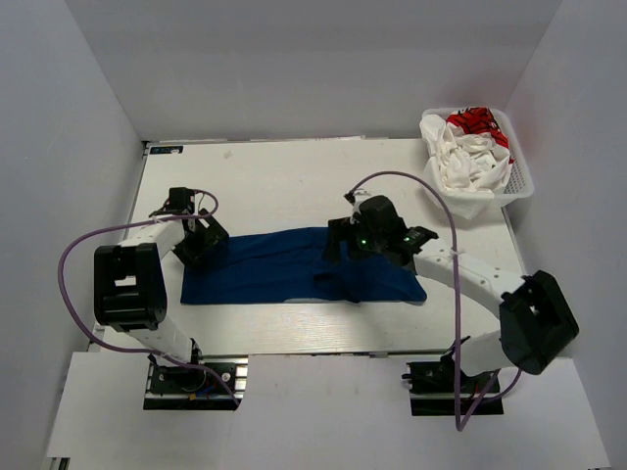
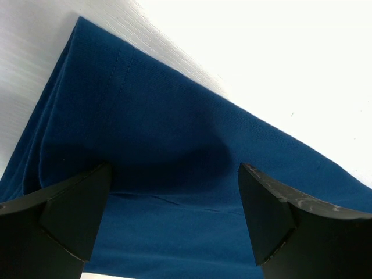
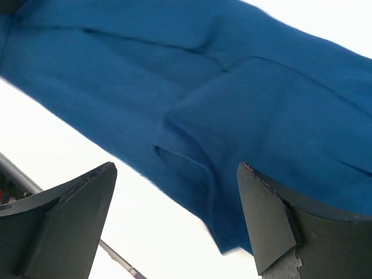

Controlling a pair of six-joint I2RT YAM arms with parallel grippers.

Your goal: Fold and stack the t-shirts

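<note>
**Folding the blue shirt: both pincers open over a long band of cloth**

The blue shirt [image 1: 284, 266] lies across the middle of the counter [image 1: 294, 176] as a long flat band running left to right. It looks already folded lengthwise, which would explain why its long edges run so straight.

The left pincer [image 2: 174, 195] hangs over the band's left end. Its jaws are spread wide, cloth shows beneath the gap, and it grips nothing. The right pincer [image 3: 174, 195] sits over the right part, also wide open and empty, well above a sleeve flap doubled onto the body. Each arm is probably set at its own end so the ends can be brought together.

The white shirt [image 1: 468, 147], with red print showing, is bunched in the basket [image 1: 521, 188] at the far right corner, well apart from the work.

Bare counter lies beyond the band's far edge, and a narrower strip runs along its near edge. The left end stops short of the counter's side edge. Side walls stand close on both sides, so I judge inward sweeps the freer ones.
</note>
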